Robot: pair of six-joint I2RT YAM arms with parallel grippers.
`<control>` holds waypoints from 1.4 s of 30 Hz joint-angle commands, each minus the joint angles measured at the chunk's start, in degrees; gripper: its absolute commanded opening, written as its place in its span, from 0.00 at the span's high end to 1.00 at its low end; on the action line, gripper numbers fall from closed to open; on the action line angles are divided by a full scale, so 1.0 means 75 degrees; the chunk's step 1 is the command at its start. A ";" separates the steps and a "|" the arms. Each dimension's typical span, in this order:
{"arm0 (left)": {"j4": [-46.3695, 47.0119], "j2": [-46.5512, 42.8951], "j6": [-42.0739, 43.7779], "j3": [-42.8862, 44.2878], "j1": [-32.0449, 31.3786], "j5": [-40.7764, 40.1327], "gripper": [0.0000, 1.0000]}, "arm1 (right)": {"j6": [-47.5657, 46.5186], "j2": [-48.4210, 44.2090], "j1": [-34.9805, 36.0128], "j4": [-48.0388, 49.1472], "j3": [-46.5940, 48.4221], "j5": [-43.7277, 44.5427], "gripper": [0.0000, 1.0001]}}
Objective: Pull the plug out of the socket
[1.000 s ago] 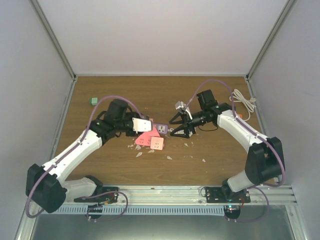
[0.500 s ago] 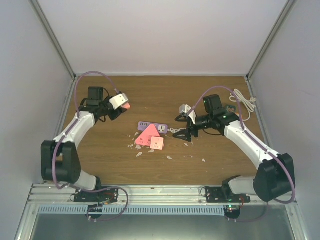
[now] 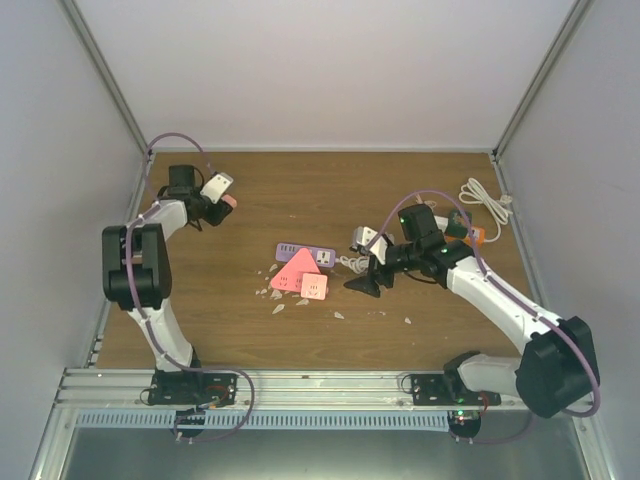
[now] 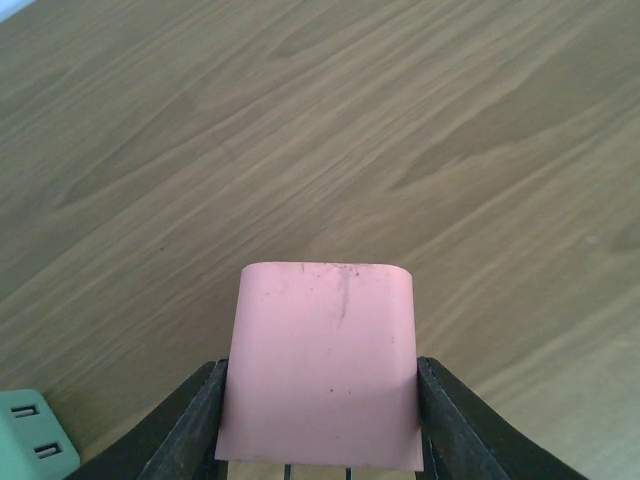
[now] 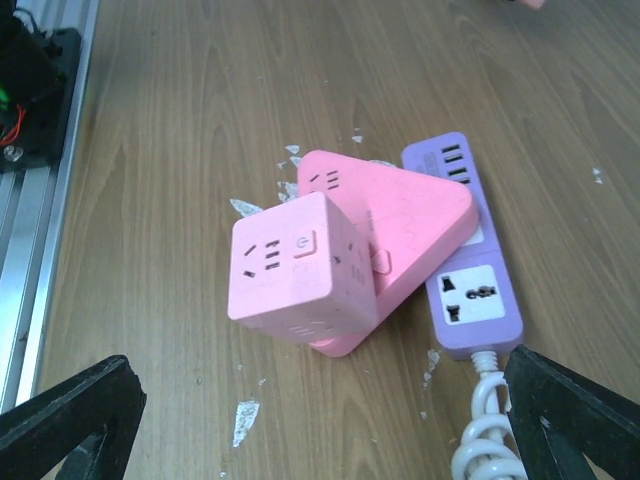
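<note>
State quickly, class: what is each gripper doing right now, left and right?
Left gripper: closed on a pink block.
Right gripper: open wide, holding nothing.

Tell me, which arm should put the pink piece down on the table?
Left. The left pincer is shut on the pink piece over the table; the right pincer hangs open and empty above the pink sockets.
</note>
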 commanded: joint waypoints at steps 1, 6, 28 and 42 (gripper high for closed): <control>0.0552 0.0565 -0.0274 0.0424 0.0109 -0.0390 0.70 | -0.0231 -0.0155 0.0536 0.0342 -0.0214 0.0642 0.00; 0.0453 0.1212 -0.0286 0.0940 0.0157 -0.0610 0.69 | -0.0196 -0.0110 0.1218 0.0696 -0.0390 0.1197 0.00; -0.0314 0.1662 -0.0403 0.1368 0.0250 -0.0511 0.15 | -0.0386 0.0309 0.2390 0.1264 -0.0552 0.2606 0.00; -0.0690 -0.1282 -0.0232 -0.0822 0.0163 0.2152 0.10 | -0.0580 0.0557 0.2786 0.1820 -0.0826 0.3384 0.00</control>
